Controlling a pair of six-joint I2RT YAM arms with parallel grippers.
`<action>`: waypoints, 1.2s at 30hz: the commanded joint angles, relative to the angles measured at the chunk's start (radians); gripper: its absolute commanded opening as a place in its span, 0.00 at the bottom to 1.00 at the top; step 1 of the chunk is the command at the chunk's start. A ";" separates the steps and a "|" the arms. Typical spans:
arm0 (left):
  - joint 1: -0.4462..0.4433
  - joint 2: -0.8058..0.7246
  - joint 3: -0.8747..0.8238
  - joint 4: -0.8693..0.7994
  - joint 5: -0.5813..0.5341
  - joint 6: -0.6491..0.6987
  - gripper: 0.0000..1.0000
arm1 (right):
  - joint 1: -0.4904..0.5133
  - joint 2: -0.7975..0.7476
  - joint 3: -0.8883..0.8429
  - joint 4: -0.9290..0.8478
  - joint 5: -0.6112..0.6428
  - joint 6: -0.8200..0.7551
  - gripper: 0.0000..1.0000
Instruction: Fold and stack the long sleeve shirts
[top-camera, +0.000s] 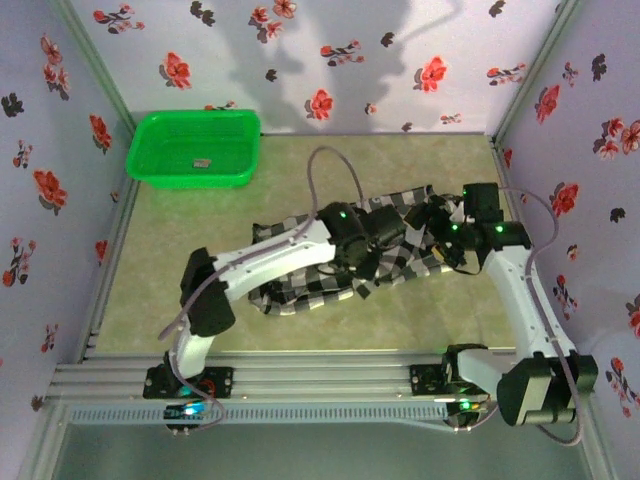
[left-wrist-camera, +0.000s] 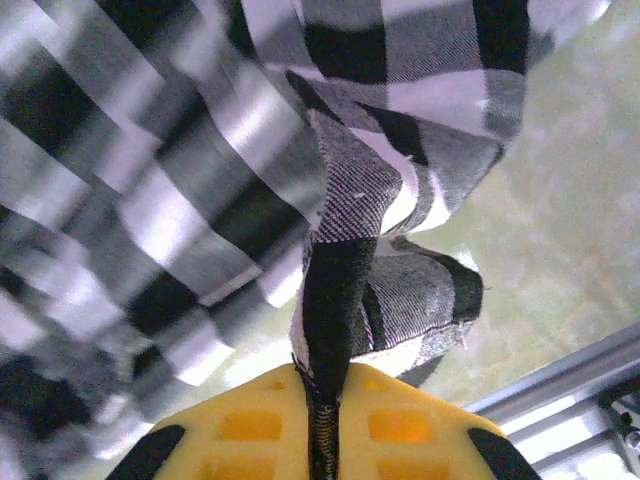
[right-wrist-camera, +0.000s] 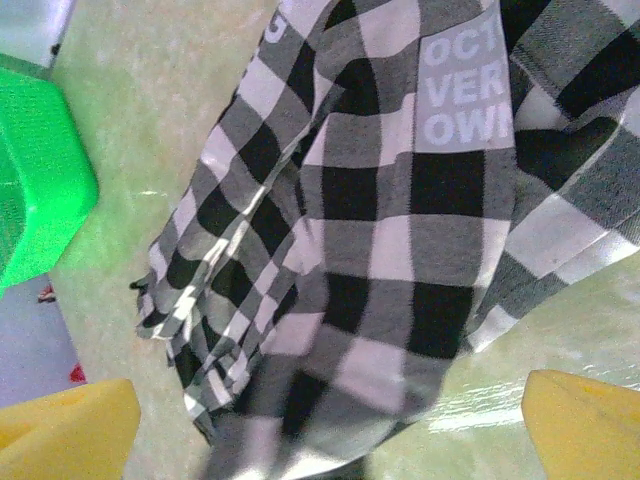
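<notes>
**Table** (top-camera: 170, 250): bare green surface lies open to the left and along the near side. Flowered walls (top-camera: 60, 200) close it in left, right and far. A green basket (top-camera: 195, 150) sits in the far left corner, and an aluminium rail (top-camera: 320, 375) runs along the near edge.

**Checked shirt** (right-wrist-camera: 380, 250): bunched at mid-table, right of centre, well apart from the basket. From above, my arms cover much of it. Collar and sleeves cannot be made out, and the white lettering is cut off.

**My left claw** (left-wrist-camera: 322, 400): jaws closed, with a dark fold of the shirt pinched between them. The cloth beyond is blurred.

**My right claw** (right-wrist-camera: 325, 420): jaws wide apart, gripping nothing, poised over the shirt.
</notes>
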 joint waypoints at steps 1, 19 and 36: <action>0.064 -0.019 0.100 -0.135 -0.139 0.177 0.09 | -0.017 0.033 0.032 0.042 0.039 -0.034 0.99; 0.231 0.038 0.251 -0.086 -0.079 0.352 0.10 | -0.061 0.209 0.087 0.107 0.039 -0.079 0.99; 0.311 -0.192 -0.135 0.268 0.375 -0.038 0.08 | -0.061 0.278 0.025 0.198 0.063 -0.078 0.97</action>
